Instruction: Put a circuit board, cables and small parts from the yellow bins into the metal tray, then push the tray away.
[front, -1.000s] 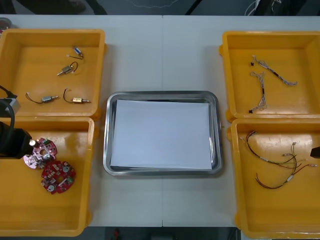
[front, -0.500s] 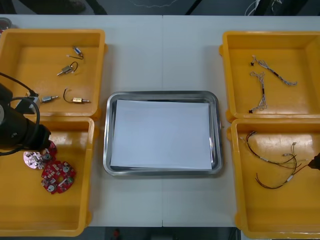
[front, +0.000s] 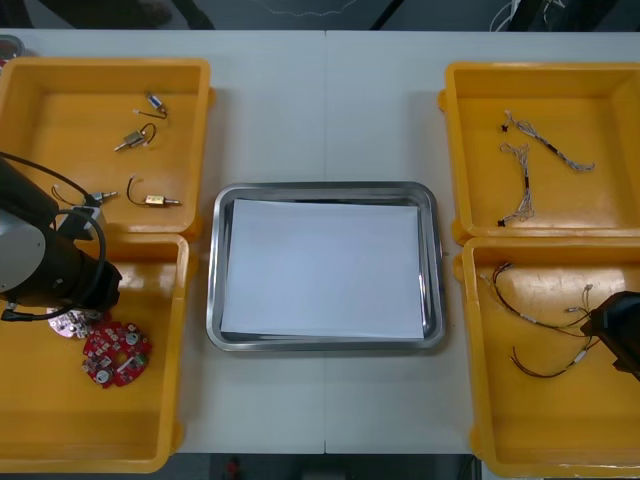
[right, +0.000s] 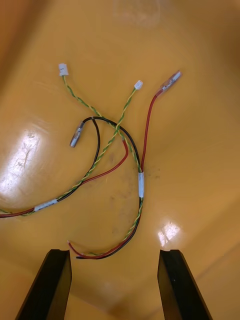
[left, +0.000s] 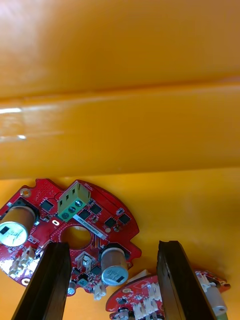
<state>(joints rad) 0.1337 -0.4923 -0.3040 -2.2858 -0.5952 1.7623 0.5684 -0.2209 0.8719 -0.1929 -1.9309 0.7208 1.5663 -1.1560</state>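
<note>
Light table, with the metal tray, white inside, at its middle. In the yellow bin at the near left corner, the left gripper stands open, its fingers over two round red circuit boards. In the bin at the near right corner, the right gripper hangs open over red and yellow cables.

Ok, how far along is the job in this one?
Done: nothing; the metal tray holds no parts. In hand: the left tool stands open over two circuit boards, the right tool open over the cables. Left: every pick, including the small metal parts, then the push.
</note>
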